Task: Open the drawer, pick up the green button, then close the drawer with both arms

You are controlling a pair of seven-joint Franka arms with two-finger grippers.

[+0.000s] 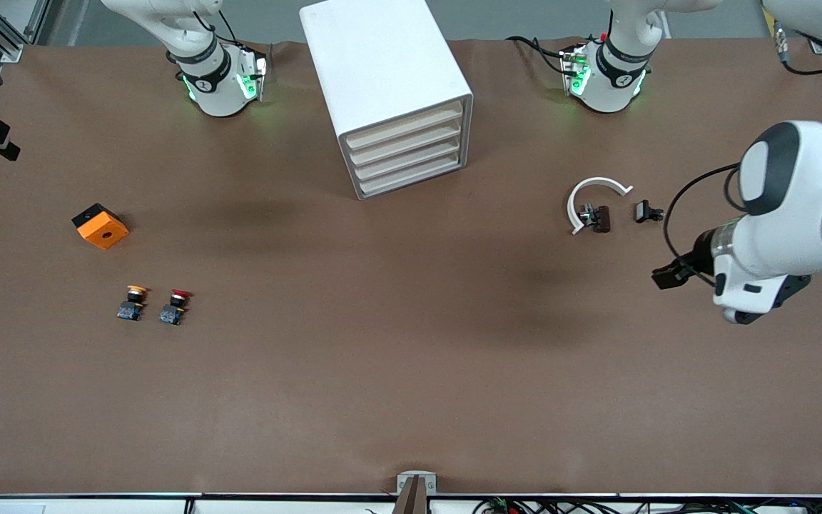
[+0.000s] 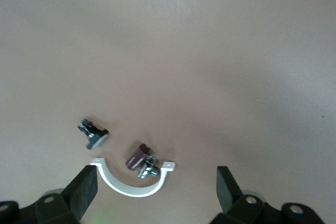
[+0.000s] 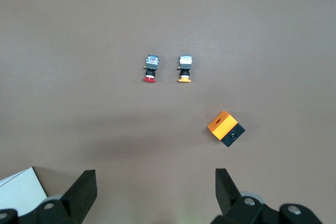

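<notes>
Standing near the robots' bases, the white cabinet (image 1: 386, 93) has all 4 drawers (image 1: 405, 146) pushed in, so the green button cannot be seen. The left gripper (image 2: 155, 190) hangs with its fingers spread wide over the white curved clip (image 1: 594, 198) and 2 small dark parts (image 1: 648, 211) at the left arm's end of the table. The right gripper (image 3: 156, 192) is spread wide too, holding nothing, over the table by the orange box (image 1: 100, 225), the yellow button (image 1: 133, 302) and the red button (image 1: 175, 305).

Arms (image 1: 796, 214) glossy white, black joint rings, black cables; bases glow green; black gripper (image 2: 155, 195) fingers.
</notes>
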